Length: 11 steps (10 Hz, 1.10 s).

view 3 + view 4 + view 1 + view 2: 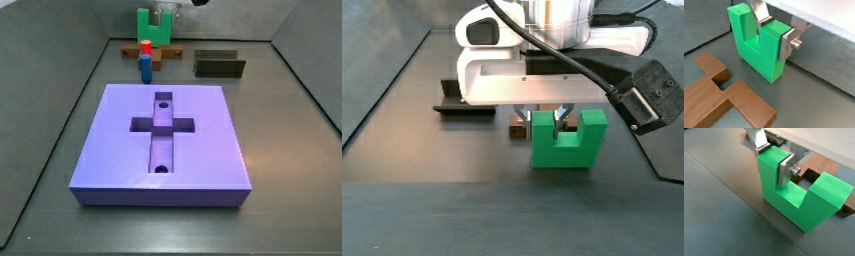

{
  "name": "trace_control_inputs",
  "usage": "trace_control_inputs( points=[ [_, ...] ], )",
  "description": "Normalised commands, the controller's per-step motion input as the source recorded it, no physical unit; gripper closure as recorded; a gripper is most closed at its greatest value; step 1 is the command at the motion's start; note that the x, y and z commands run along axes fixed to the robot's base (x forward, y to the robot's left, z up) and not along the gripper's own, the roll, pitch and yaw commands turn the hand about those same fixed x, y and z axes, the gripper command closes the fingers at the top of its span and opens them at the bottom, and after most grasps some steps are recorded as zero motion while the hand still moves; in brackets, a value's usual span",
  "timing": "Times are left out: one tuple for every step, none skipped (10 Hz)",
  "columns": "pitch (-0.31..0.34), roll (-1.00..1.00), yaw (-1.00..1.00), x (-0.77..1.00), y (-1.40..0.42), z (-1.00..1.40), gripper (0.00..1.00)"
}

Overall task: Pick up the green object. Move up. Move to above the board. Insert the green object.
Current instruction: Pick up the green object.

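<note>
The green object (757,52) is a bright green U-shaped block with its prongs upright. My gripper (774,31) is shut on one prong, a silver finger (786,45) on each side of it; this also shows in a wrist view (772,159). The green object (797,198) is at or just off the floor, and I cannot tell which. In a side view the gripper (163,12) holds the green object (151,28) at the far end, beyond the purple board (120,150) with its cross-shaped recess. In a side view the gripper (553,108) and green object (563,145) are central.
A brown cross-shaped piece (724,95) lies on the floor beside the green object, and shows in a side view (162,52). A blue post and a red one stand between it and the board. A dark fixture (221,66) stands nearby, also seen in a side view (462,105).
</note>
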Motion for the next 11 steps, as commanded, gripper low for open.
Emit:
trace_control_inputs(
  points=[
    [0.0, 0.0, 0.0, 0.0, 0.0, 0.0, 1.0],
    [0.0, 0.0, 0.0, 0.0, 0.0, 0.0, 1.0],
    [0.0, 0.0, 0.0, 0.0, 0.0, 0.0, 1.0],
    [0.0, 0.0, 0.0, 0.0, 0.0, 0.0, 1.0],
    [0.0, 0.0, 0.0, 0.0, 0.0, 0.0, 1.0],
    [0.0, 0.0, 0.0, 0.0, 0.0, 0.0, 1.0],
    [0.0, 0.0, 0.0, 0.0, 0.0, 0.0, 1.0],
    [0.0, 0.0, 0.0, 0.0, 0.0, 0.0, 1.0],
    [0.0, 0.0, 0.0, 0.0, 0.0, 0.0, 1.0],
    [0.0, 0.0, 0.0, 0.0, 0.0, 0.0, 1.0],
    [0.0, 0.0, 0.0, 0.0, 0.0, 0.0, 1.0]
  ],
)
